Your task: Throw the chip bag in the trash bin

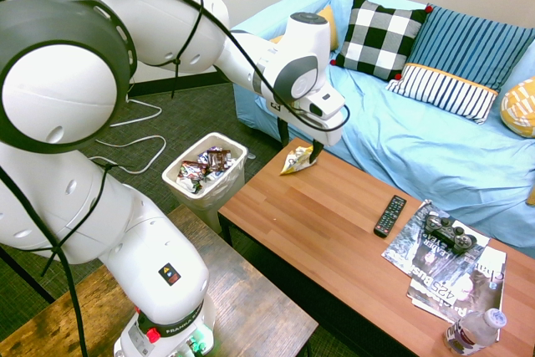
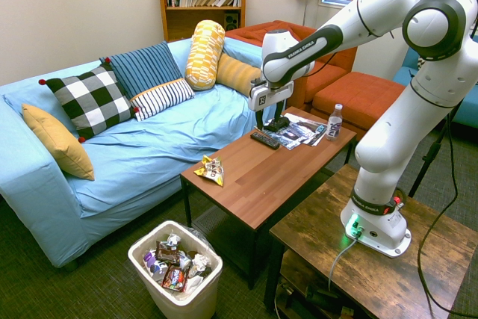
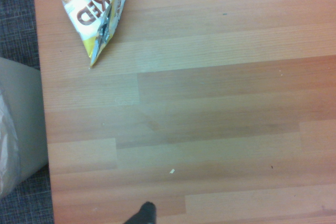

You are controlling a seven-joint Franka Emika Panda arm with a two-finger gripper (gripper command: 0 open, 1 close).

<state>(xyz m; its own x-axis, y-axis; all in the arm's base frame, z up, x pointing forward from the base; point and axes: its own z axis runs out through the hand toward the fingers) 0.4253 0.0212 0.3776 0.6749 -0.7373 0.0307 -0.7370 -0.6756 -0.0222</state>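
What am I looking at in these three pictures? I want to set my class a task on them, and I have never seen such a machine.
The white machine is a robot arm with a two-finger gripper at its end, pointing down over a wooden coffee table in a sitting room. The gripper is open and holds nothing.

Two pictures come from cameras standing in the room, on opposite sides of the arm. The third comes from a camera on the arm's wrist, looking straight down at the tabletop.

On the table lie a crumpled yellow-and-white chip bag near one end, and a remote control, a game controller on magazines and a water bottle towards the other. On the floor beside the bag's end stands a white trash bin, already holding wrappers.
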